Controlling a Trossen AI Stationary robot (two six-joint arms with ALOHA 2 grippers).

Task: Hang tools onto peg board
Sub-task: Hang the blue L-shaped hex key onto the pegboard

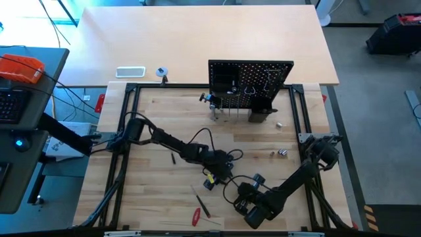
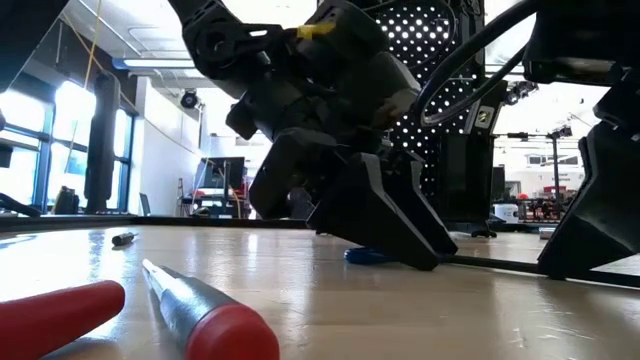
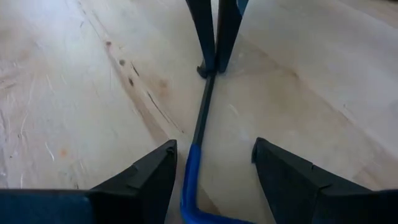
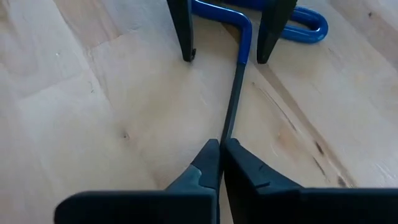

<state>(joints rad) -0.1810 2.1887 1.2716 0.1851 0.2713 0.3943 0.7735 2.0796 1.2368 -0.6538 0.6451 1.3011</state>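
The blue-handled hex key (image 4: 241, 37) lies flat on the wooden table, and its dark shaft (image 3: 203, 112) runs from the blue grip toward my right gripper. My right gripper (image 4: 221, 149) is shut on the shaft's free end. My left gripper (image 3: 214, 165) is open, low over the table, one finger on each side of the blue grip (image 3: 189, 180) without touching it. In the high view both grippers meet at mid-table, left (image 1: 220, 172) and right (image 1: 238, 191). The black peg board (image 1: 250, 82) stands upright at the far edge with tools hung on it. My right gripper pinches the free end of the hex key's dark shaft (image 4: 225, 132) between its two fingertips (image 3: 208, 62). The fingers come slanting down from above, roughly in line with the shaft. The key lies flat on the table.
A dark screwdriver with a red end and a red-handled tool (image 1: 196, 216) (image 2: 215, 325) lie near the front edge, left of my grippers. Small metal bits (image 1: 281, 152) lie at the right, another bit (image 1: 279, 124) lies near the board, and a dark bit (image 1: 173, 158) lies beside the left arm. Black frame rails border the table.
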